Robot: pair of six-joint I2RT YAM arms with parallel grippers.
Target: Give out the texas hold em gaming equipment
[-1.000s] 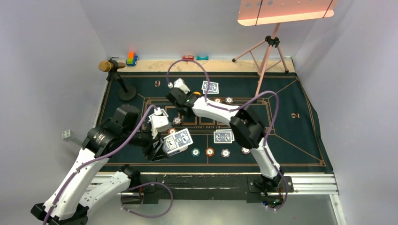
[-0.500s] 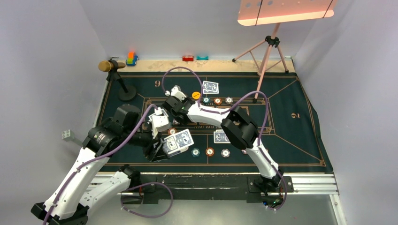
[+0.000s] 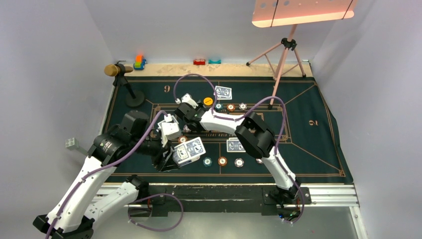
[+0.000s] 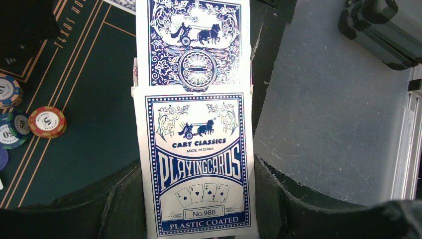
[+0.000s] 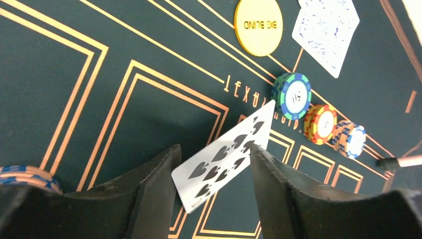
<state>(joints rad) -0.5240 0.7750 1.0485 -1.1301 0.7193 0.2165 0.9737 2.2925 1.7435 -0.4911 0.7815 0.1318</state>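
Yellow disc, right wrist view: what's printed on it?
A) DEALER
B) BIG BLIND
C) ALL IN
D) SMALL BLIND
B: the yellow disc carries the words BIG BLIND, which read upside down in this view. It lies flat on the green mat.

One yellow disc [image 3: 208, 101], one mat [image 3: 318, 144], one tripod [image 3: 288, 44]
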